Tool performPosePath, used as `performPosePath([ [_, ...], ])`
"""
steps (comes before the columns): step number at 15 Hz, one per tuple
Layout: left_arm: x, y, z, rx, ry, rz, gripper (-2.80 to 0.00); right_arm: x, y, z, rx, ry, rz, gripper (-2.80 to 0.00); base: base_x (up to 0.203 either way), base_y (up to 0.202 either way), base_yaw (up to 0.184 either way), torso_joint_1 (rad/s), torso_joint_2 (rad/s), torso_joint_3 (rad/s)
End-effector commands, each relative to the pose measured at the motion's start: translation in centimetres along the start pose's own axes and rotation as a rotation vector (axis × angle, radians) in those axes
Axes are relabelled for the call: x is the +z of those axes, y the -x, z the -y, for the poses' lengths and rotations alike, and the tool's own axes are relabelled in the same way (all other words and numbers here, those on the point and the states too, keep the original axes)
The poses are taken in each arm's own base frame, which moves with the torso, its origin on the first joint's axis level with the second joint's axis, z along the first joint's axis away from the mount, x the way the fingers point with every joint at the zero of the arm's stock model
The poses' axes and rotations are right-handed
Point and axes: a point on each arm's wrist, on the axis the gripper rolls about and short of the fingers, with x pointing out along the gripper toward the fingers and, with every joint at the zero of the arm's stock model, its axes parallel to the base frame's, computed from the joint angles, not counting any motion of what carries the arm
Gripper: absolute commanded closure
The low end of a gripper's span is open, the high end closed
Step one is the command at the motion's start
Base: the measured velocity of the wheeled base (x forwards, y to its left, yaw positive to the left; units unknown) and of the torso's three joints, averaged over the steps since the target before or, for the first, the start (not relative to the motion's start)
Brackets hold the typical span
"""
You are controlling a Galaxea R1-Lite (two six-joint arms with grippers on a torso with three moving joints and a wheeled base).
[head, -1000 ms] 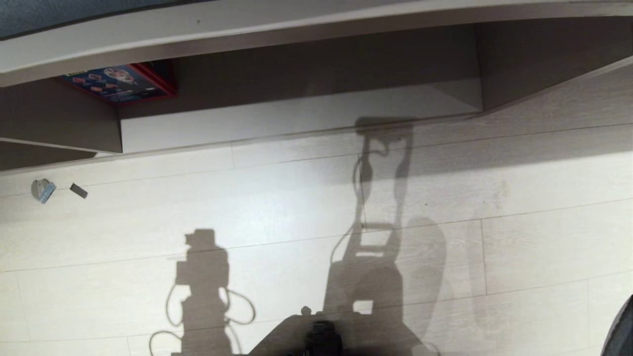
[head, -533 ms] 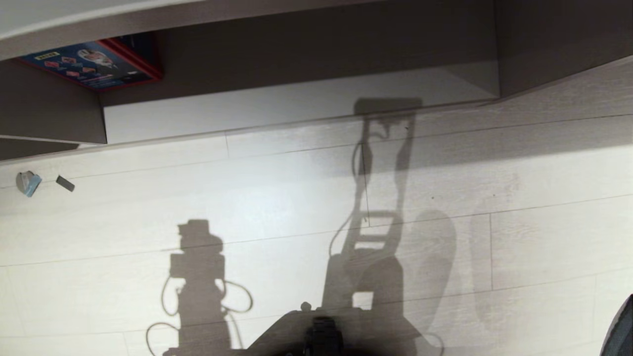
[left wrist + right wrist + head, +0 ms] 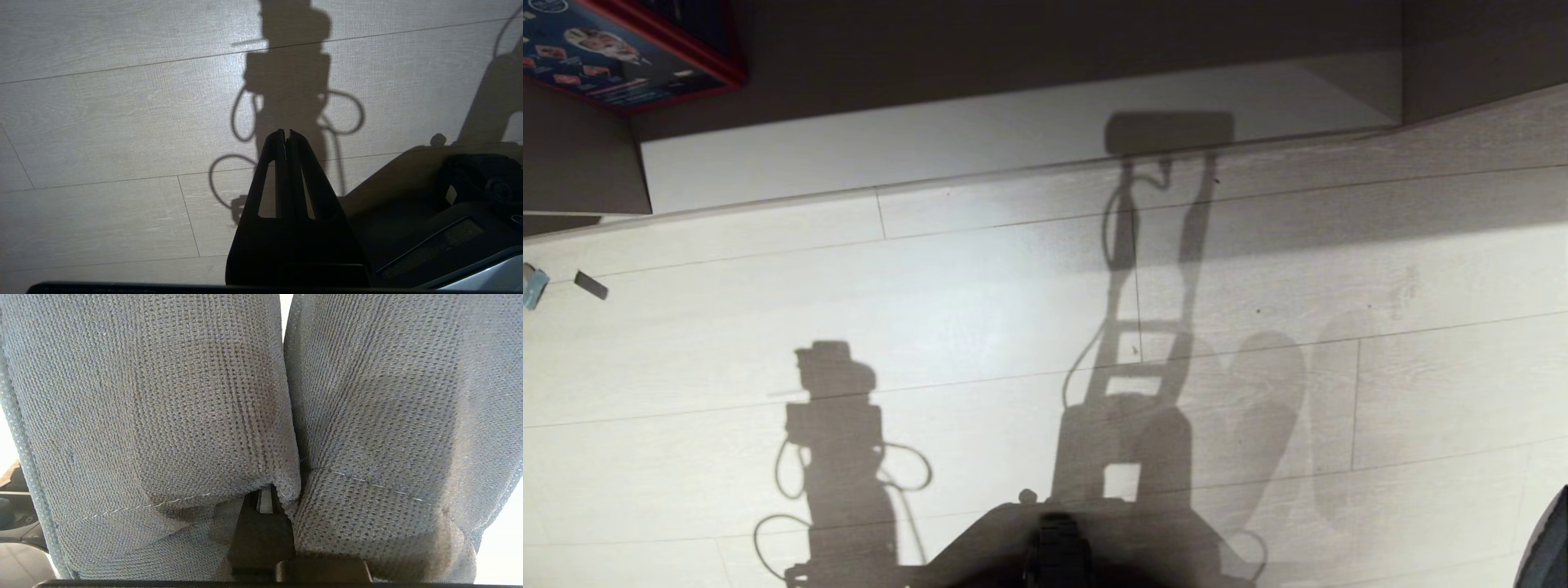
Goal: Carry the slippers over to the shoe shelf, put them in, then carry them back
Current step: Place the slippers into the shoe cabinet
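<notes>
Tilting down, the head view is closing on the shoe shelf (image 3: 1013, 139) ahead while the right gripper's (image 3: 265, 502) fingers are clamping both slippers (image 3: 163, 396), hanging side by side, and the left gripper (image 3: 287, 136) is idling shut.

**Slippers side by side, shelf open**

The slippers (image 3: 261, 396) are grey knitted fabric and hang side by side, touching, filling the right wrist view. The shoe shelf (image 3: 1013, 139) has a pale base board under a dark taupe recess.
</notes>
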Motion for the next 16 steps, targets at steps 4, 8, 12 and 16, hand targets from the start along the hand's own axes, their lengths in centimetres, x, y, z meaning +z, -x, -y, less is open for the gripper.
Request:
performPosePath([
  [4, 0.0, 0.0, 0.0, 0.001, 0.001, -0.001, 0.00, 1.1, 0.2, 0.0, 0.017, 0.004, 0.026, 0.00, 0.000, 0.000, 0.000, 0.001, 0.00, -0.010],
  [8, 0.0, 0.0, 0.0, 0.001, 0.000, -0.001, 0.00, 6.8, -2.0, -0.4, 0.128, -0.032, -0.091, 0.00, 0.000, 0.000, 0.000, 0.000, 0.00, 0.000],
  [12, 0.0, 0.0, 0.0, 0.001, 0.000, 0.000, 0.00, 11.1, -8.5, -0.8, 0.241, -0.016, -0.184, 0.00, 0.000, 0.000, 0.000, 0.000, 0.00, 0.000],
  [16, 0.0, 0.0, 0.0, 0.001, 0.000, -0.001, 0.00, 15.3, -14.9, -1.8, 0.380, 0.033, -0.059, 0.00, 0.000, 0.000, 0.000, 0.000, 0.00, 0.000],
])
